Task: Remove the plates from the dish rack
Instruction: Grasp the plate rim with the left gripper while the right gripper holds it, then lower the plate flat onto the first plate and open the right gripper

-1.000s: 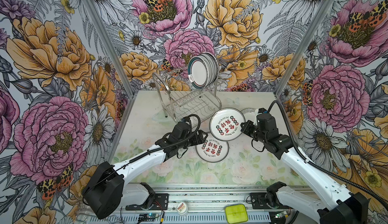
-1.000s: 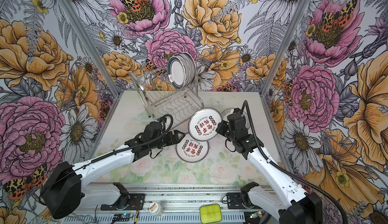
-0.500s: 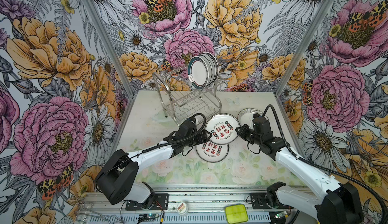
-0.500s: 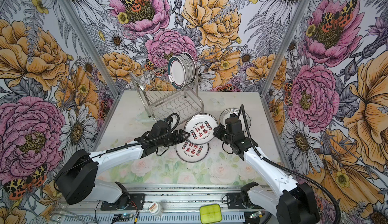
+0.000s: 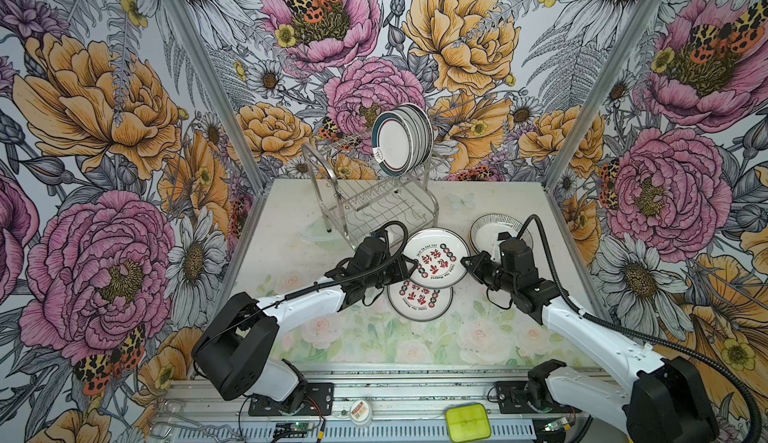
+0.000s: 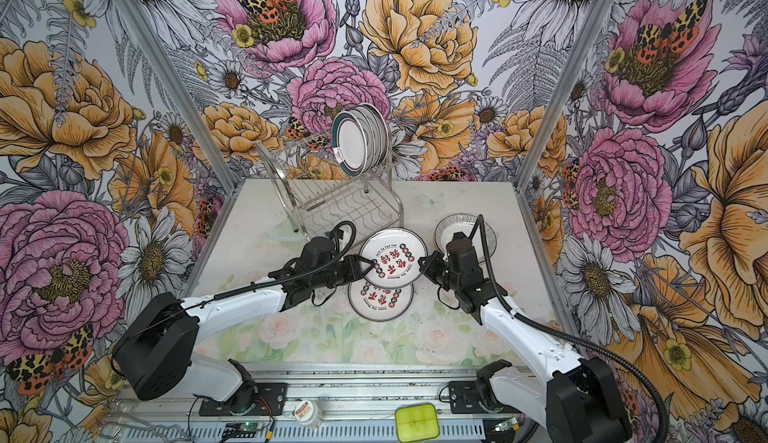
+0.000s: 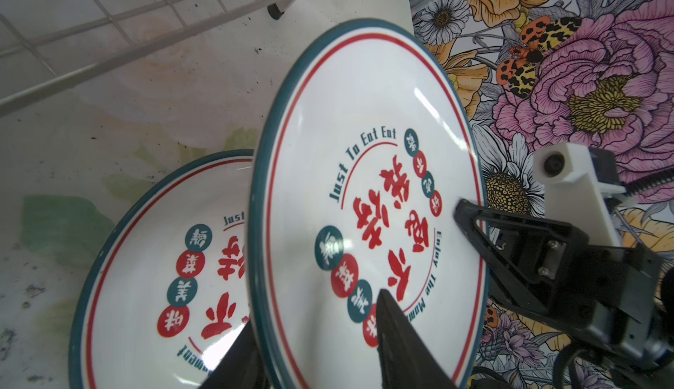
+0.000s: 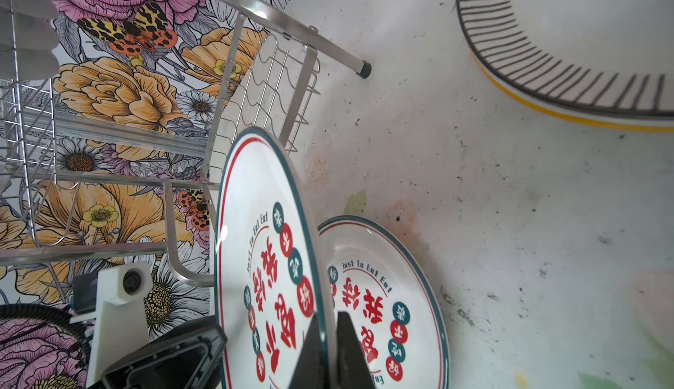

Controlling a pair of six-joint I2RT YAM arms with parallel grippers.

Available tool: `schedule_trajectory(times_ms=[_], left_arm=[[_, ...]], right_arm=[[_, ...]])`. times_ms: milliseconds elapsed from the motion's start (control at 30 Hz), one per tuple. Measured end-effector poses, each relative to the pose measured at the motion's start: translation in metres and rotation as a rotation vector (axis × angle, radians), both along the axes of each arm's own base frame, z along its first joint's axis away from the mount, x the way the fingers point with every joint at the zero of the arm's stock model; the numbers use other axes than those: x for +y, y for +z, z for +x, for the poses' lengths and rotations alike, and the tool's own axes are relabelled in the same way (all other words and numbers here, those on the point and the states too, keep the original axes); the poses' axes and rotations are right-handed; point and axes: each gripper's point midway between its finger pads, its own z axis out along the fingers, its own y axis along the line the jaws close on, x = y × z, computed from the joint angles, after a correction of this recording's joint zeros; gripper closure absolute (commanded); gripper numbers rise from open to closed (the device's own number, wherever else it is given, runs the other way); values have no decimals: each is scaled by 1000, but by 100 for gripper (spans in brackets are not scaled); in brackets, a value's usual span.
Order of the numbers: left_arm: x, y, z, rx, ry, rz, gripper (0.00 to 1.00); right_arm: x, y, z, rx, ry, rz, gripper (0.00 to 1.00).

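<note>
Left gripper [image 5: 409,268] has closed in from beside the lower plate [image 5: 419,301] and is now straddling one rim of the raised plate [image 7: 364,186], its fingers [image 7: 405,339] partly spread, one on each face. That plate is showing "Just To Eat Eat" and "Enjoy The Moment" around red characters. Right gripper [image 8: 327,314] is pinching the opposite rim, jaws pressed together. Beyond both grippers, the dish rack [image 5: 374,200] is holding more plates [image 5: 401,142].

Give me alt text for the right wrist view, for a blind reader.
The right hand pinches the rim of a red-lettered plate. A matching plate lies on the table partly behind it, near the dish rack and a striped plate.
</note>
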Motion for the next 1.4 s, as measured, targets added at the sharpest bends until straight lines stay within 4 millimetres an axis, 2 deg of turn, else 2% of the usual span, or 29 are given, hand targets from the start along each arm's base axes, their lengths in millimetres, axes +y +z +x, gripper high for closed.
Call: schedule_trajectory(times_ms=[133,333,833,1000,1200,1400], left_arm=[[-2,-2,2,2,0,-8,67],[-3,-3,2,8,2,-8,72],[2,2,12,47,73,-60,94],[3,-1,13,55,82,-57,100],[1,2,13,30,65,-51,100],[1,6,12,19,59,-58,100]], right_arm=[[3,3,1,-13,10,17,100],[6,3,1,-23,22,31,100],[8,-7,5,0,23,58,100],[9,-14,5,20,32,51,84],[10,-22,0,48,55,30,75],[14,-26,-3,58,82,27,57]])
